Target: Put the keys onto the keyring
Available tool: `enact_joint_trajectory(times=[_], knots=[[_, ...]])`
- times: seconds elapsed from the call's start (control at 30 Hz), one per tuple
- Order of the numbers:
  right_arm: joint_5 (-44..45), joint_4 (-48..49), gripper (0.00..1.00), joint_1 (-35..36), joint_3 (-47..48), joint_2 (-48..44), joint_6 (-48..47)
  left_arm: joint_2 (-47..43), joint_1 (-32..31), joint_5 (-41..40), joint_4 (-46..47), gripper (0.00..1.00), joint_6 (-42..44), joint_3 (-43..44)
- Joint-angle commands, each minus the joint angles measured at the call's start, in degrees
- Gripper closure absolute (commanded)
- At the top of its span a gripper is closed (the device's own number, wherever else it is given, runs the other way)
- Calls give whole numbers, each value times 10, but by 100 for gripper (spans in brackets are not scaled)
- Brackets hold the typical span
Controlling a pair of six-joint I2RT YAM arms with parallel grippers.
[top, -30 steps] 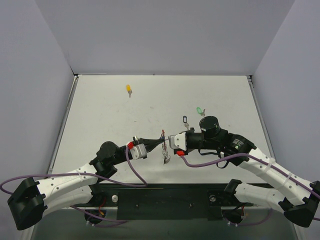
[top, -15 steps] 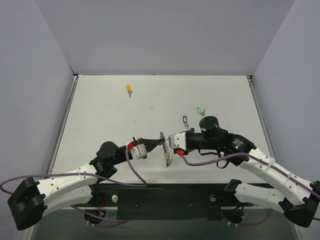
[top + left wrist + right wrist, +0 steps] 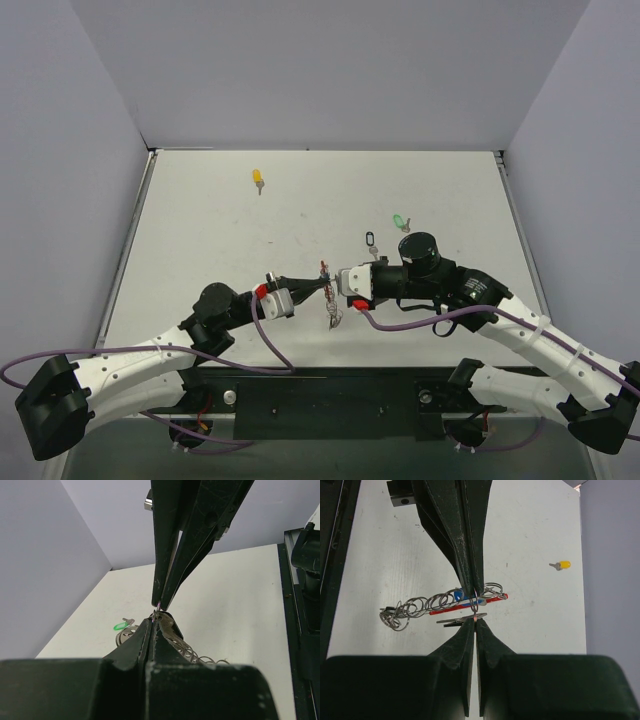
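Note:
Both grippers meet tip to tip above the table's near middle. My left gripper [image 3: 322, 286] [image 3: 155, 619] and my right gripper [image 3: 336, 283] [image 3: 476, 621] are each shut on one small metal ring [image 3: 476, 606] of the keyring [image 3: 325, 272]. The keyring's red loop [image 3: 470, 604] shows edge-on, with a blue key head [image 3: 458, 595] against it and a chain of silver rings [image 3: 415, 607] trailing off. A flat silver key [image 3: 452, 622] lies just under the ring. A yellow key [image 3: 258, 178] and a green key [image 3: 399, 221] lie apart on the table.
A small black-outlined key tag [image 3: 368, 239] lies behind the right gripper, near the green key. The white table [image 3: 200, 240] is walled at the back and both sides. A black rail [image 3: 330, 395] runs along the near edge between the arm bases.
The hanging chain of silver rings has swayed slightly. Both arms and their grips stay almost where they were.

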Motion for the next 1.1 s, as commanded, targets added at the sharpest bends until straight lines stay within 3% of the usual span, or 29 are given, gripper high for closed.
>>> enact_joint_trajectory(times=[0.0,0.47,1.07], knots=[[-18,31,100,7,6,4,10,-1,-4,10,34,100,3,10],[-26,30,100,10,11,7,20,2,-6,19,2,100,11,22],[-2,-21,100,24,15,11,-45,1,-7,-32,-62,100,-25,58]])
